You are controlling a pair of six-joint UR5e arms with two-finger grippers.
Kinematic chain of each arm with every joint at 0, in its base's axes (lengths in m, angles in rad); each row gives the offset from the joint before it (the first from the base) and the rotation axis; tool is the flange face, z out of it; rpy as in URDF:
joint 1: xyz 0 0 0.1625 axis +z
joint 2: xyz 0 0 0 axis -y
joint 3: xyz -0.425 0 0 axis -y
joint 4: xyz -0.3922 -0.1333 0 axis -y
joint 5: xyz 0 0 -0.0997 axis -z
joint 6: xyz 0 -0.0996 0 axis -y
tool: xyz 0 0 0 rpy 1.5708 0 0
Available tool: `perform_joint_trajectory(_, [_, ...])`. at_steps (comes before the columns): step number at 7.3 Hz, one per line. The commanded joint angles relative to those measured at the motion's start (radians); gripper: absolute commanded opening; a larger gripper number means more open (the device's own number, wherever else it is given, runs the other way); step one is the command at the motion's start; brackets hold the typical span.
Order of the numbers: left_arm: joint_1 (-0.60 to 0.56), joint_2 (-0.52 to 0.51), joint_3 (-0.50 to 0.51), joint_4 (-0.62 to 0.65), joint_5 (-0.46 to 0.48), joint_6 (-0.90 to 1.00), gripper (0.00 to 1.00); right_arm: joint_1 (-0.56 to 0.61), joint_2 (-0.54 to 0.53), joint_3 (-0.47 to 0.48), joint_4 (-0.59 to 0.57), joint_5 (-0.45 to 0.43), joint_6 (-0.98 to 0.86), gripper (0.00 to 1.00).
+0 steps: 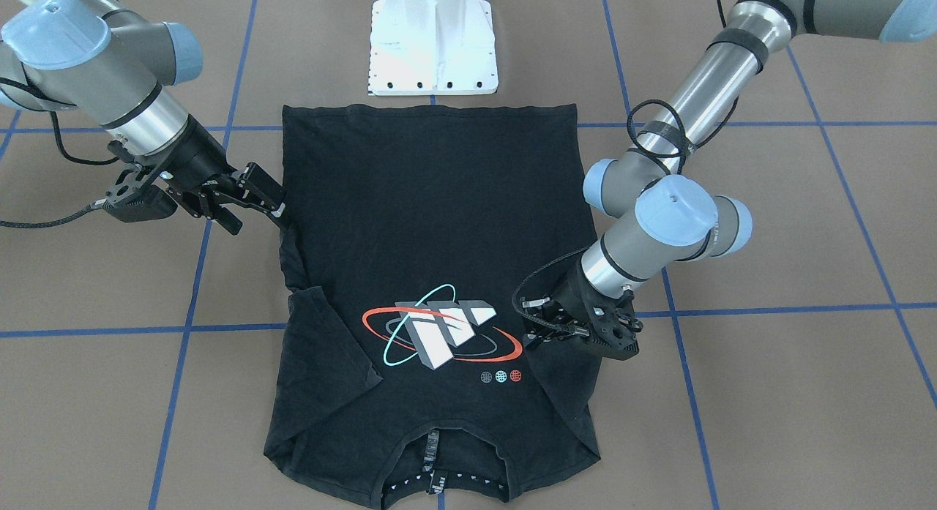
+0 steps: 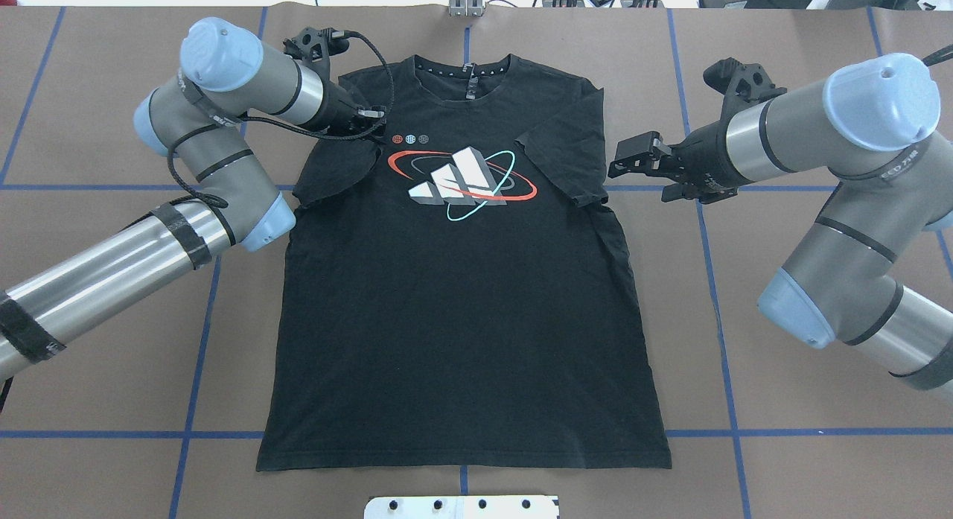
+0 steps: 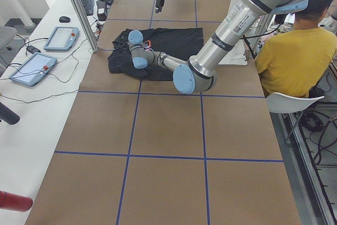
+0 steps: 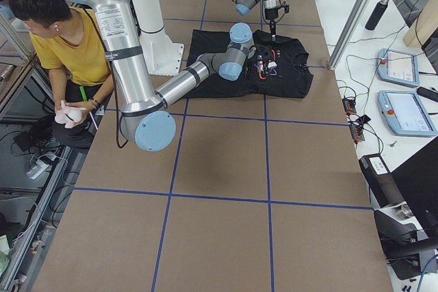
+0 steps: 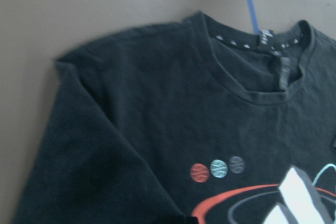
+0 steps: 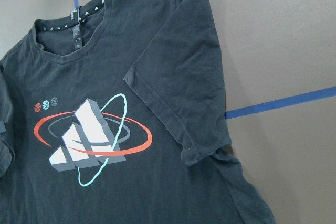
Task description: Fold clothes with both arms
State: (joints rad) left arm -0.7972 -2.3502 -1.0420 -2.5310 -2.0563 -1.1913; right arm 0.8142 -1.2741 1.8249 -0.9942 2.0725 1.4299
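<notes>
The black T-shirt (image 1: 439,217) lies flat, print up, on the brown table (image 2: 782,355), its hem toward the robot's base. Both short sleeves are folded inward onto the chest (image 2: 566,161) beside the red, teal and white-grey logo (image 2: 461,178). My left gripper (image 2: 376,124) hovers over the folded sleeve on its side (image 1: 531,323); its black fingers are shut on the fabric, and the left wrist view shows the cloth (image 5: 157,103) from a little above. My right gripper (image 2: 625,169) stands open just off the shirt's other edge (image 1: 258,216), apart from the fabric (image 6: 157,51).
The white pedestal base (image 1: 433,49) stands just behind the hem. Blue tape lines (image 2: 715,281) cross the table. A seated person in a yellow shirt (image 3: 295,51) is beside the table. Tablets (image 3: 60,38) and cables lie on the side bench.
</notes>
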Motion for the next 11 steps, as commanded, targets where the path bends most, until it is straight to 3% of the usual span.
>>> perform_joint_trajectory(1, [0.013, -0.011, 0.037, -0.005, 0.079, -0.008, 0.49, 0.0, -0.001, -0.007, -0.001, -0.006, 0.001, 1.0])
perform_joint_trajectory(2, [0.009, -0.012, 0.036, -0.005, 0.081, -0.01, 0.94, -0.003, 0.002, -0.019, 0.0, -0.015, 0.0, 1.0])
perform_joint_trajectory(3, [-0.014, -0.02, 0.008, 0.0, 0.068, -0.017, 1.0, -0.003, 0.007, -0.029, 0.0, -0.043, 0.001, 1.0])
perform_joint_trajectory(4, [-0.019, -0.011, -0.06, 0.008, 0.064, -0.025, 1.0, -0.003, 0.004, -0.024, 0.0, -0.064, 0.003, 1.0])
perform_joint_trajectory(6, [-0.019, 0.151, -0.299, 0.047, 0.038, -0.068, 1.0, -0.019, -0.055, 0.037, 0.0, -0.068, 0.117, 1.0])
perform_joint_trajectory(8, [-0.017, 0.34, -0.519, 0.047, 0.006, -0.068, 1.0, -0.117, -0.225, 0.217, 0.0, -0.109, 0.258, 1.0])
perform_joint_trajectory(9, [-0.017, 0.369, -0.553, 0.046, -0.022, -0.07, 1.0, -0.213, -0.314, 0.294, -0.001, -0.179, 0.387, 0.99])
perform_joint_trajectory(11, [-0.017, 0.373, -0.558, 0.046, -0.022, -0.074, 1.0, -0.527, -0.508, 0.435, -0.027, -0.508, 0.511, 0.98])
